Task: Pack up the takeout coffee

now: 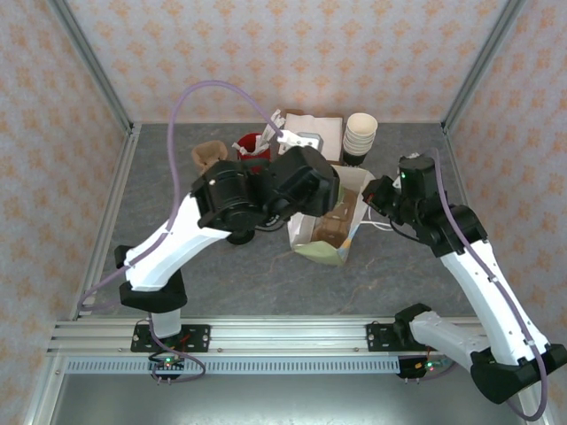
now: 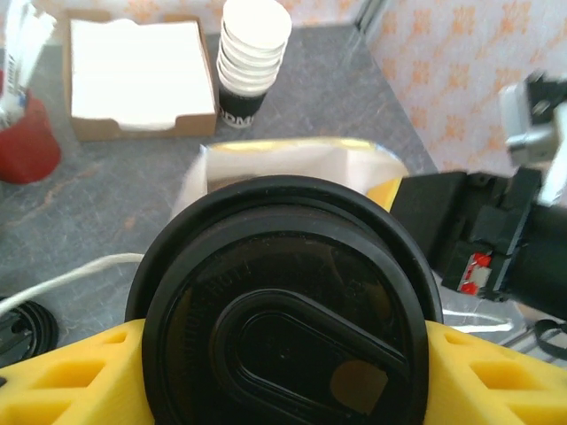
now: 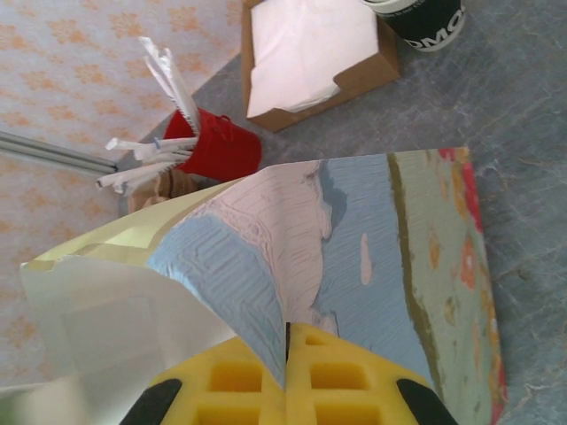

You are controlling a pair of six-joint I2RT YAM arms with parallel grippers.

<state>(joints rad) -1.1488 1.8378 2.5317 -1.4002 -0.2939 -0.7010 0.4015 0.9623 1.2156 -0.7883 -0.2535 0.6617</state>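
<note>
The grey table [image 1: 221, 292] carries everything. Near its middle stands the paper bag [image 1: 330, 232], its mouth open upward. The right gripper [image 3: 288, 359] has its yellow fingers [image 3: 354, 381] pressed together on the bag's printed wall (blue, green, a little red), pinching it. The left gripper [image 2: 283, 390] hangs at the bag's mouth, its fingers [image 2: 75, 376] spread to either side of the takeout coffee [image 2: 283, 292] and clasping it under the round black lid. The cup is in the air over the opening; whether its base has passed the rim cannot be told. Behind the bag sit a cardboard box of white napkins [image 2: 133, 71], a stack of cream-rimmed cups [image 2: 254, 53] just beside it, and a red cup [image 2: 27, 137] of white wrapped sticks.
</note>
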